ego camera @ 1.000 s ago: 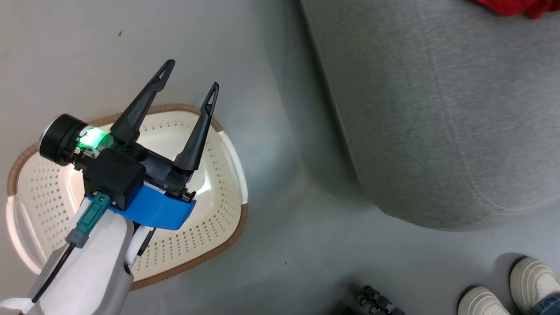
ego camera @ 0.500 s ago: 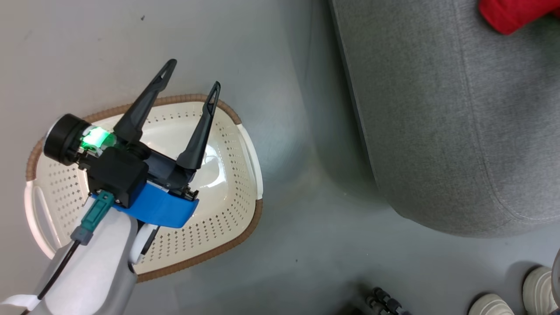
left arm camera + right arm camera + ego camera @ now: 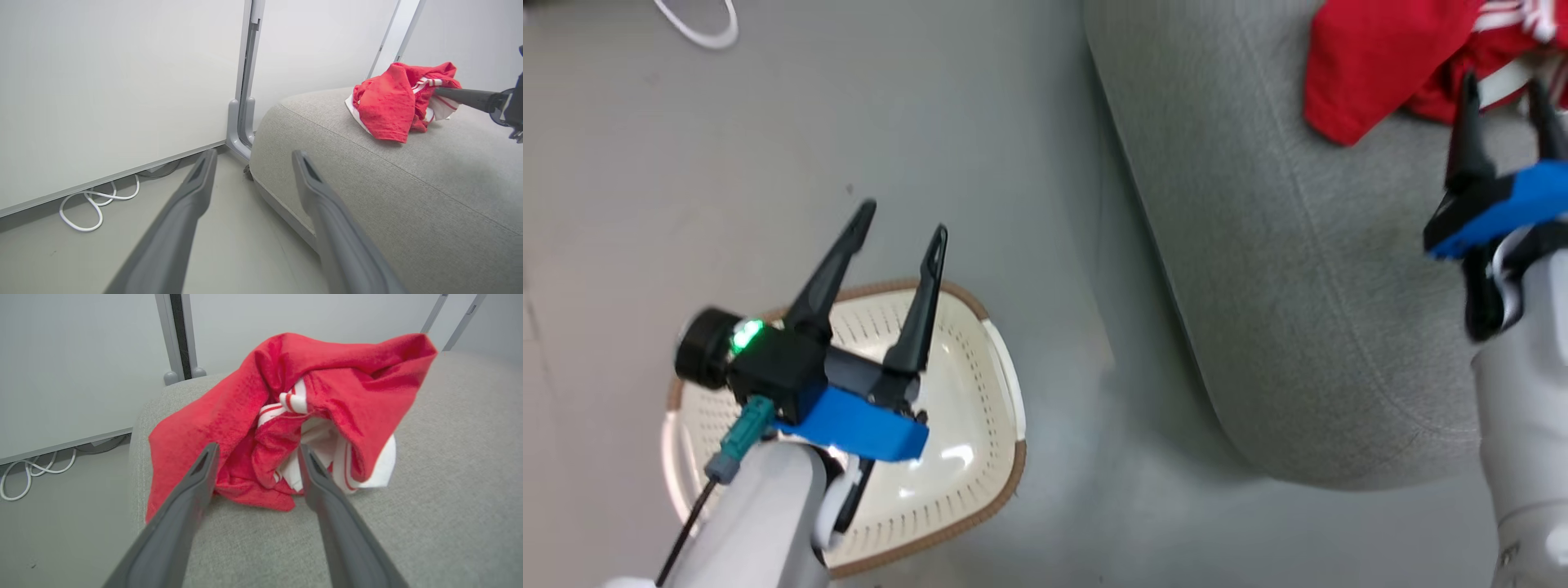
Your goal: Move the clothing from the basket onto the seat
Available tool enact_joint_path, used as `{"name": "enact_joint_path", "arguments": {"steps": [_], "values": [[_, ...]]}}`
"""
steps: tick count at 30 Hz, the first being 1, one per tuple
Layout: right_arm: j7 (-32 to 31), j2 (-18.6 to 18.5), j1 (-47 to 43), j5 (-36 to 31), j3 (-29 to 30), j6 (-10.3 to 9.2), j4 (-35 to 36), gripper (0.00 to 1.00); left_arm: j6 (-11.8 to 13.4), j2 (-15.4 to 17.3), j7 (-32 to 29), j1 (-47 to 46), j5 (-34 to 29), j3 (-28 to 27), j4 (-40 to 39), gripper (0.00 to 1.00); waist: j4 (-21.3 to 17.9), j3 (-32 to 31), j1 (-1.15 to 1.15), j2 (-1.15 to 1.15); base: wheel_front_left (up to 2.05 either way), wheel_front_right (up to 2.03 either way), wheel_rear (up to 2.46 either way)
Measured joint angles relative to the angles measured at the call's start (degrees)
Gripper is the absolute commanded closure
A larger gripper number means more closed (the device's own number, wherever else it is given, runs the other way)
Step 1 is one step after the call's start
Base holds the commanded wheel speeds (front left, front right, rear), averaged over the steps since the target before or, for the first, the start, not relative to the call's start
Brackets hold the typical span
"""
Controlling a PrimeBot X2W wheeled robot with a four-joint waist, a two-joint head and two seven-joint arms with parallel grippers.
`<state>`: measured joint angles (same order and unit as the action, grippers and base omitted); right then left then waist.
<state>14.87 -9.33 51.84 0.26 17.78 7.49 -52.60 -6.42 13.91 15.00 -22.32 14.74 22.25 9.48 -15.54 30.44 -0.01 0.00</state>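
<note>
Head view — basket long axis L–R.

We see red, white-striped clothing bunched near the grey seat's rounded end; the cream basket stands upright nearby.

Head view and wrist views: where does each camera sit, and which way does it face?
Head view: on the robot's head, facing down at floor, laundry basket and grey sofa; left arm and right arm with open jaws show.
Left wrist view: on the left wrist, facing along its open jaws toward the sofa's end and a wall.
Right wrist view: on the right wrist, facing along its open jaws at the red clothing.
Shared: all three show the clothing on the sofa.
</note>
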Motion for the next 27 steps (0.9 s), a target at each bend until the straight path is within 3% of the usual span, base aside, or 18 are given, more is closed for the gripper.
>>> {"name": "enact_joint_path", "arguments": {"steps": [13, 20, 27], "values": [[0.12, 4.5, -21.81, -2.65, -4.45, 0.0, 16.81, 0.0, -0.04, -6.6, 0.01, 13.25, 1.31, -8.05, 3.75, 0.0, 3.74, -18.39, -0.01, 0.01, 0.0, 0.0, 0.0], [-0.99, 6.25, -34.49, -2.53, -6.94, -0.01, 25.99, 0.0, -0.24, -8.01, 0.02, 17.4, 0.88, -11.69, 6.15, 0.0, 8.71, -24.86, -0.01, 0.01, 0.0, 0.0, 0.0], [-3.74, 6.44, -43.05, 1.69, -11.71, 0.0, 33.14, 0.0, -0.54, -8.32, 0.07, 20.02, 0.11, -15.03, 8.34, 0.0, 14.2, -29.3, -0.01, 0.01, 0.0, 0.0, 0.0]]}}
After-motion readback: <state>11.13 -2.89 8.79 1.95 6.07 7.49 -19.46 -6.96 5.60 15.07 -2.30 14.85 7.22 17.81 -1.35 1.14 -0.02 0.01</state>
